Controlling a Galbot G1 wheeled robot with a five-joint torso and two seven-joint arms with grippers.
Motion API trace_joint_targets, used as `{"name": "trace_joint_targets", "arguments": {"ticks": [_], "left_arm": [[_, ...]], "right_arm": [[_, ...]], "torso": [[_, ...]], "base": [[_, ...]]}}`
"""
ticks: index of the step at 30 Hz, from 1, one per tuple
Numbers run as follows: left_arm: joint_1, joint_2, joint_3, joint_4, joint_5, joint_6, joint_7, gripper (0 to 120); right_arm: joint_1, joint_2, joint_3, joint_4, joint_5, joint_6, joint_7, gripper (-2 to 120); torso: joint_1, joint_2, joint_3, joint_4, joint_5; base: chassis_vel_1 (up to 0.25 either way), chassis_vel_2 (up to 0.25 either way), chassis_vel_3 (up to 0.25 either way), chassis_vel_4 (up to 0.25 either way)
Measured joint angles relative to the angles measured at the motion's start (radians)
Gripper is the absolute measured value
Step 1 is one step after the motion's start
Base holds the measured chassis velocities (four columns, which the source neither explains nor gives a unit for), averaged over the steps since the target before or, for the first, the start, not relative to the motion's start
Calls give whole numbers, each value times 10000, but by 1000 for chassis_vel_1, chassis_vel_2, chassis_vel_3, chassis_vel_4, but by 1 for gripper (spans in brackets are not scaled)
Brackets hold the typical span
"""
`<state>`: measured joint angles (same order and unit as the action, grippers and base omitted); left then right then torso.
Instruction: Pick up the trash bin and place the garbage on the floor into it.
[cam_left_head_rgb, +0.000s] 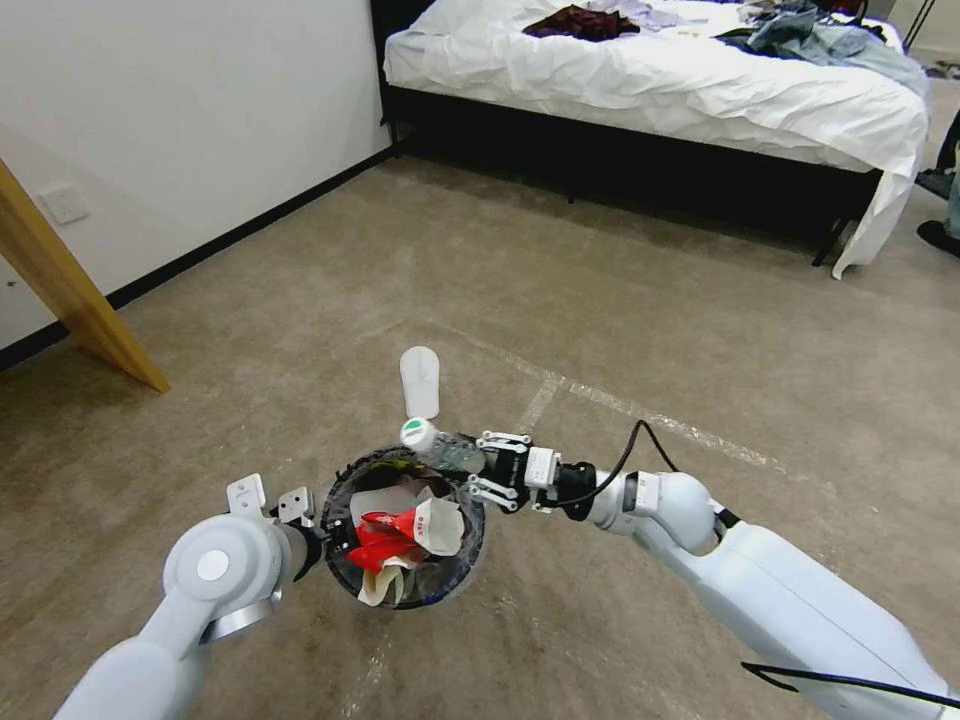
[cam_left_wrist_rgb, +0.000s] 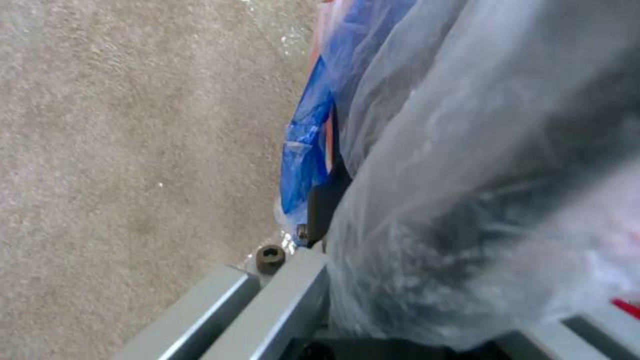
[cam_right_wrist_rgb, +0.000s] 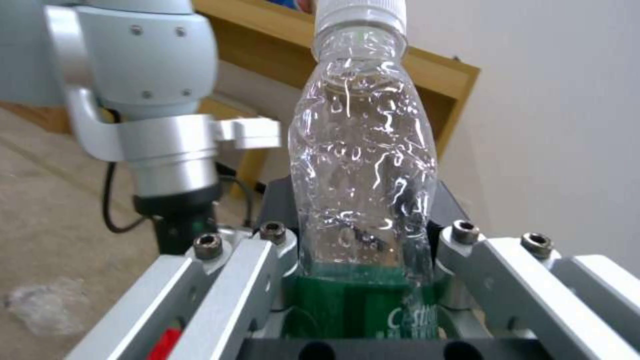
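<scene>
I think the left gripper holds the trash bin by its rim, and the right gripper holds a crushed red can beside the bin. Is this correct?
Not quite. The right gripper holds a clear plastic bottle with a white cap and green label, not a red can; the right wrist view shows it between the jaws. The rest stands: the left gripper holds the trash bin by its rim.

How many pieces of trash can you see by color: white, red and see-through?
White: 3, the slipper on the floor, plus a crumpled paper and a second slipper in the trash bin held by the left gripper
Red: 1, the wrapper in the bin
See-through: 1, the plastic bottle in the right gripper
Total: 5
</scene>
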<state>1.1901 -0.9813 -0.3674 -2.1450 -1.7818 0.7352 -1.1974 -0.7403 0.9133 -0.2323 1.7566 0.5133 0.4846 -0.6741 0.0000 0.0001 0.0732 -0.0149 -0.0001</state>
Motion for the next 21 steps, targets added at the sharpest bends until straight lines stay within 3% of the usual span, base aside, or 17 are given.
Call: {"name": "trace_joint_targets", "arguments": {"ticks": [21], "left_arm": [[180, 34, 113, -568, -564, 1, -80, 0]], "right_arm": [[290, 714, -746, -764, -343, 81, -434, 24]], "torso": [[0, -1, 0, 0, 1]], "base": [[0, 0, 0, 0]]}}
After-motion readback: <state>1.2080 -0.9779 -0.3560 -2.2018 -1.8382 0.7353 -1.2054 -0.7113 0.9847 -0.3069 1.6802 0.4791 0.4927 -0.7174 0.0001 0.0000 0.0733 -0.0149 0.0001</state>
